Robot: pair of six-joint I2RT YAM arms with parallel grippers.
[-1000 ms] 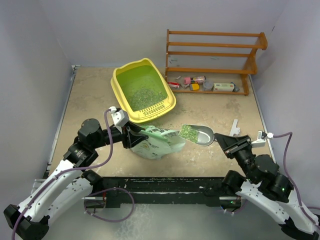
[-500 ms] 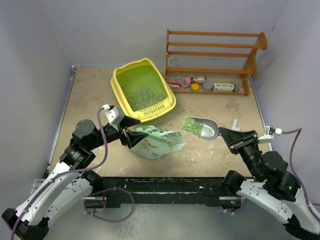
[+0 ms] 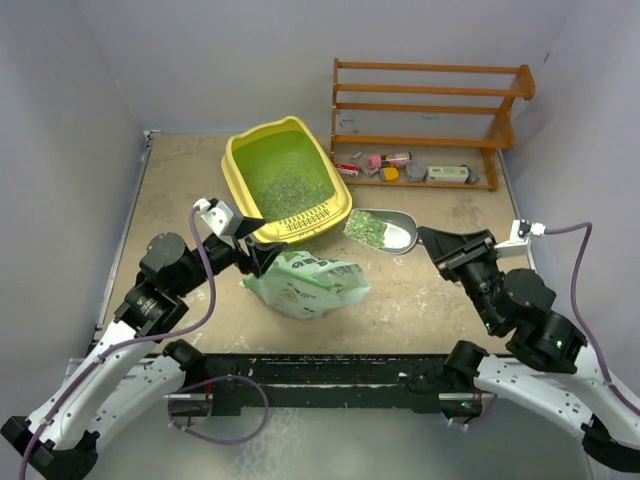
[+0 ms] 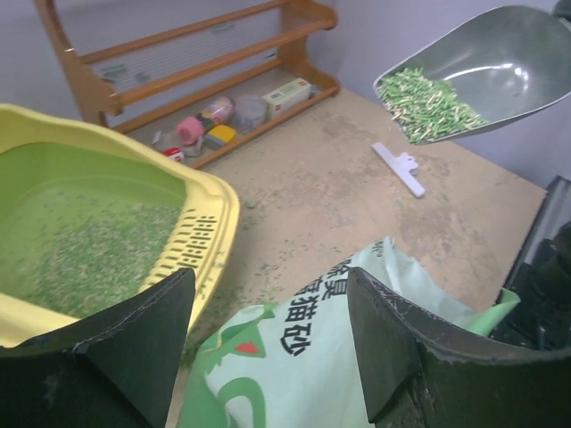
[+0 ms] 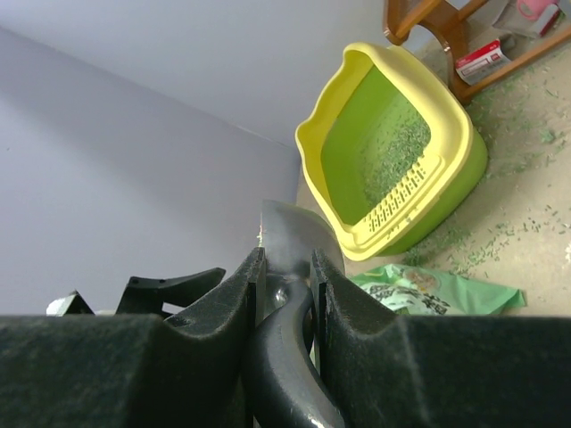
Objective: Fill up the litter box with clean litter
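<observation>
Top external view: the litter box (image 3: pixel 300 222), a yellow tray whose green floor is thinly strewn with clean litter (image 3: pixel 285 195), lies left of the wooden rack (image 3: pixel 430 67). Its long axis runs away from the arms, and its grilled short rim faces the pale-green bag (image 3: pixel 310 285) just beside it. The right gripper (image 3: pixel 432 240) is clamped on the handle of the metal scoop (image 3: pixel 392 232), which carries granules and has moved nearer the box's corner than half a second ago; the left gripper (image 3: pixel 258 243), fingers spread and empty, has lifted off the bag.
</observation>
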